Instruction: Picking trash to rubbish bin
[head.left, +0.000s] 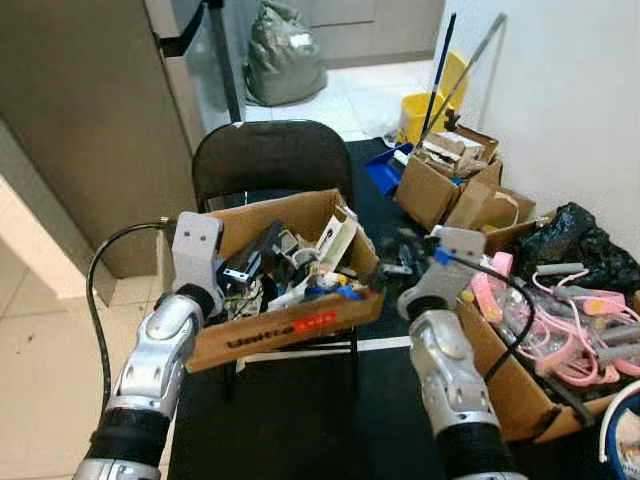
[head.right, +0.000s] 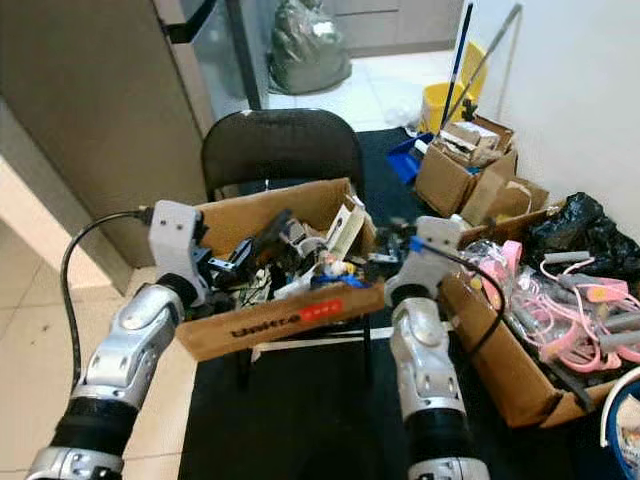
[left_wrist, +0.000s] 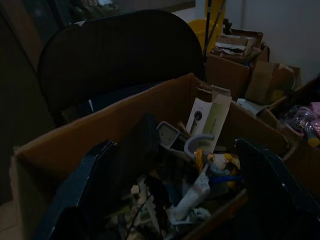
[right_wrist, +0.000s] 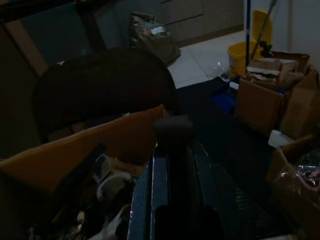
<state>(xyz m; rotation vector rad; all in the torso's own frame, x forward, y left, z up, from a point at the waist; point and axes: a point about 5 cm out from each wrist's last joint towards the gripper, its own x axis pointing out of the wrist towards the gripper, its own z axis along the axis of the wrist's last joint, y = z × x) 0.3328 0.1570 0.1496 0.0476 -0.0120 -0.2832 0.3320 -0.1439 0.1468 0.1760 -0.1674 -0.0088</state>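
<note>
A brown cardboard box (head.left: 290, 335) full of mixed trash stands on the seat of a black chair (head.left: 268, 158). My left gripper (head.left: 248, 268) reaches into the box from its left side, open over the dark scraps; in the left wrist view its fingers (left_wrist: 92, 192) stand wide apart above a white carton (left_wrist: 207, 117) and a white tube. My right gripper (head.left: 402, 262) hangs at the box's right end, just outside its wall. In the right wrist view it is shut on a black rod-like piece of trash (right_wrist: 173, 131) with a rounded tip.
Open cardboard boxes (head.left: 440, 185) line the wall on the right. The nearest box (head.left: 505, 385) holds pink cables. A black bag (head.left: 585, 240), a yellow mop bucket (head.left: 425, 115) and a grey sack (head.left: 283, 55) stand further back. A tall cabinet (head.left: 90, 120) rises on the left.
</note>
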